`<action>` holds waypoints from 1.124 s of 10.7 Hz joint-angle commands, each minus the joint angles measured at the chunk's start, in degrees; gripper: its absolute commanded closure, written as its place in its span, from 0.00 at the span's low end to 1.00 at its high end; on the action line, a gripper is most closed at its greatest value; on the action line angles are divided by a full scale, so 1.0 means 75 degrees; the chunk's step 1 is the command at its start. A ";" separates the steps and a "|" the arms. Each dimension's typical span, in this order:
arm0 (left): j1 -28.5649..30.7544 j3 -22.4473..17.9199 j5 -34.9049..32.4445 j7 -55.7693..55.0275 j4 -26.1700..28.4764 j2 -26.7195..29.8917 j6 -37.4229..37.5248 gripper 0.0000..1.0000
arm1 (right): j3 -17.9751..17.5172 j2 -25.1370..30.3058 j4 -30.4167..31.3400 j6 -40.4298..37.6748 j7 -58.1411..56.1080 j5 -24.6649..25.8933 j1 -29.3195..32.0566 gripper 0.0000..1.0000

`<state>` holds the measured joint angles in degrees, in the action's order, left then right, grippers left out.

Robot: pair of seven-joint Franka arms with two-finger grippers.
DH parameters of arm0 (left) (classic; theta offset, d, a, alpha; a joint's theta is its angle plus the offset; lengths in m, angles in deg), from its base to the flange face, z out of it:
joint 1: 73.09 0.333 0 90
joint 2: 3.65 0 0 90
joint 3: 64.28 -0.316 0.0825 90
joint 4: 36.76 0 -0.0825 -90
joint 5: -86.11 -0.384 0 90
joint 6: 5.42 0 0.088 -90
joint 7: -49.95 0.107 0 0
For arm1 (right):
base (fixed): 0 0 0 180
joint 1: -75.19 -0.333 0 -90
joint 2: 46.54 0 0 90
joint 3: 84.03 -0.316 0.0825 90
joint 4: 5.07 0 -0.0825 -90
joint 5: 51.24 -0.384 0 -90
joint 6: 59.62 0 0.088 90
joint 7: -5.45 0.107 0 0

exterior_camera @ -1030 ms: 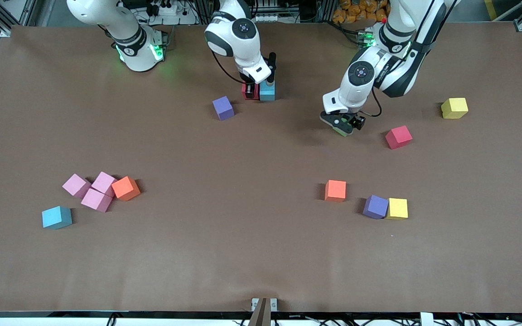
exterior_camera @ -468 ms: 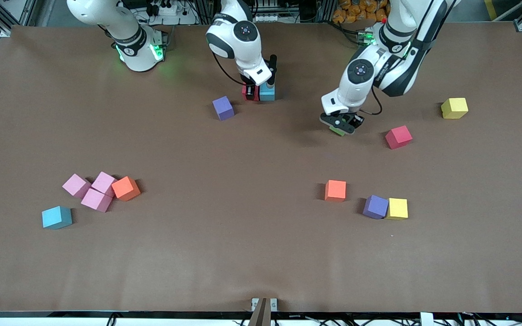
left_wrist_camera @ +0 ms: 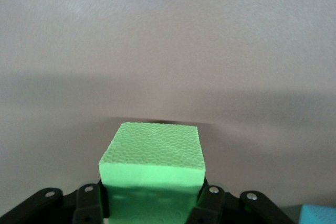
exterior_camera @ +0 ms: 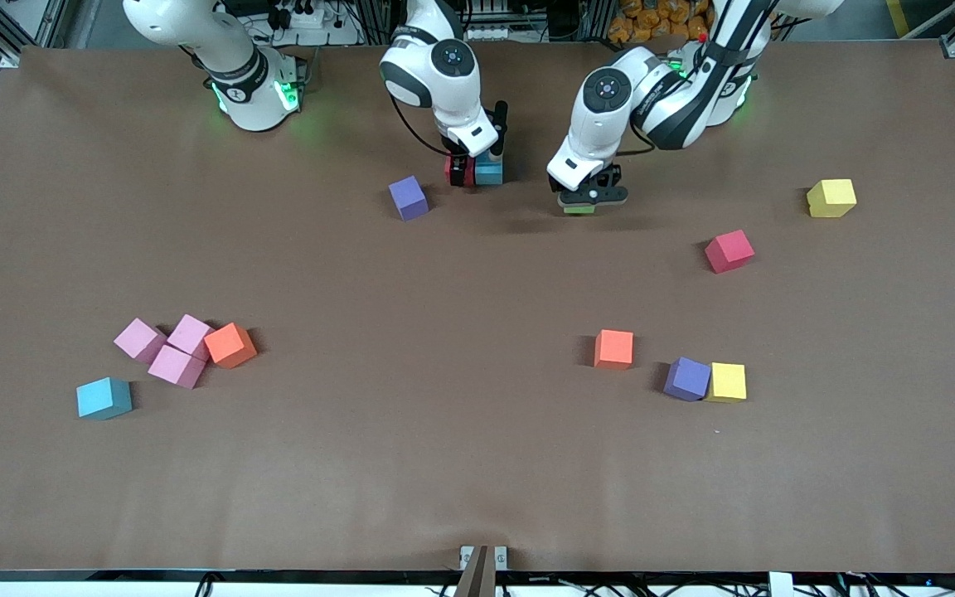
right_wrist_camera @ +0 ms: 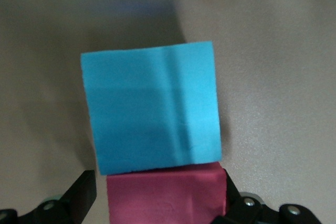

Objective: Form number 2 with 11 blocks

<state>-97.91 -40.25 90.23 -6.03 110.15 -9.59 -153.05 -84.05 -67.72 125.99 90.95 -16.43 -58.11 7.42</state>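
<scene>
Left gripper [exterior_camera: 581, 201] clamps the green block [left_wrist_camera: 152, 163] in its fingers, aloft over the table [exterior_camera: 444, 464] near the robots' edge. Right gripper [exterior_camera: 472, 170]: fingers spread, straddling the red block [right_wrist_camera: 167, 195], which touches the light blue block [right_wrist_camera: 152, 111].

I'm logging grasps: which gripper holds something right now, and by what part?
The left gripper holds the green block by two opposite side faces. The right gripper stands open around the red block, gripping nothing.
</scene>
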 commanded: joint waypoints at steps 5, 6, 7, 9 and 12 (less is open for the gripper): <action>0.0063 0.0078 0.2286 -0.3332 -0.0111 0.0136 0.0160 0.99 | 0.0307 0.0994 -0.0025 -0.1196 -0.0387 0.0096 0.0072 0.00; -0.0112 0.0171 0.2391 -0.4210 -0.0192 0.0112 0.0160 0.99 | 0.0447 0.1088 -0.0049 -0.1348 -0.0422 0.0096 0.0095 0.00; -0.0380 0.0172 0.2462 -0.5240 -0.0472 -0.0108 0.0160 0.99 | 0.0541 0.1217 -0.0060 -0.1477 -0.0539 0.0096 0.0107 0.00; -0.0930 0.0172 0.2451 -0.6837 -0.0708 -0.0391 0.0056 0.99 | 0.0949 0.1556 -0.0072 -0.1887 -0.0435 0.0084 0.0177 0.00; -0.1027 0.0172 0.2451 -0.8247 -0.0697 -0.0567 -0.0051 1.00 | 0.2039 0.1838 -0.0072 -0.2053 0.0172 0.0084 0.0201 0.00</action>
<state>-105.78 -38.79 107.27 -64.53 105.55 -12.43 -153.10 -71.40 -56.11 124.77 76.81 -18.27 -57.98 8.40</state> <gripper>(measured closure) 0.445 0.000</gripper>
